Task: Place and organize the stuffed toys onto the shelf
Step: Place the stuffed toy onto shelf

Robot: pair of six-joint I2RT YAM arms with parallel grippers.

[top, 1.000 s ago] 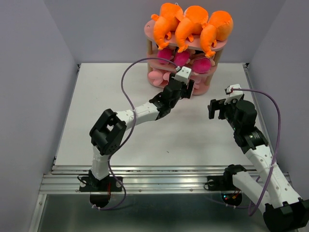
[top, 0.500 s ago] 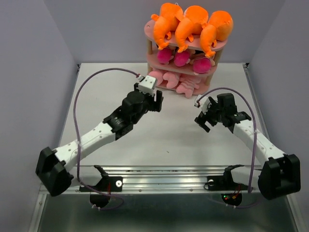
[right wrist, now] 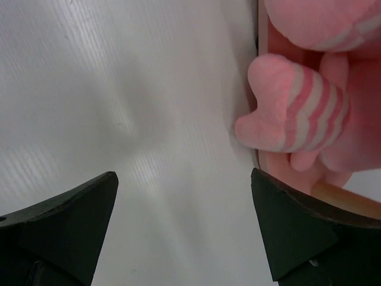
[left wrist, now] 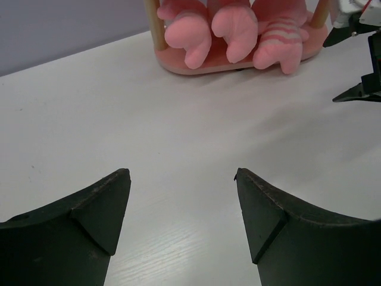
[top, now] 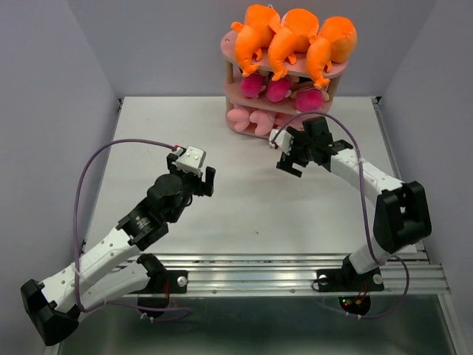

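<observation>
- The shelf point(top: 230, 74) stood at the far edge of the white tabletop point(top: 148, 133), right of centre, against the back wall.
- Three orange monsters point(top: 292, 37) lay side by side on its top tier, hanging a little over the front rim.
- Magenta dolls point(top: 277, 89) sat in a row on the middle tier, partly hidden under the monsters.
- Pink pigs point(top: 259, 118) filled the bottom tier. From the left wrist they showed as three plump shapes point(left wrist: 232, 27), the right one striped, resting on the pink base point(left wrist: 196, 64) with their ends past its rim.
- The left arm point(top: 159, 203) reached over the middle of the tabletop, well apart from the shelf. Its left jaws were spread wide and held nothing. The two dark fingers point(left wrist: 98, 205) framed only bare white surface.
- The right arm point(top: 347, 166) bent in from the right, and its tip lay just in front of the bottom tier on the right side.
- The right jaws were also spread wide and empty. One finger point(right wrist: 65, 220) hung over bare tabletop, the other by the tier's edge point(right wrist: 280, 173).
- From the right wrist, a striped pig limb point(right wrist: 297, 113) stuck out past that edge, beyond the tip of the right-hand finger but not touching it.
</observation>
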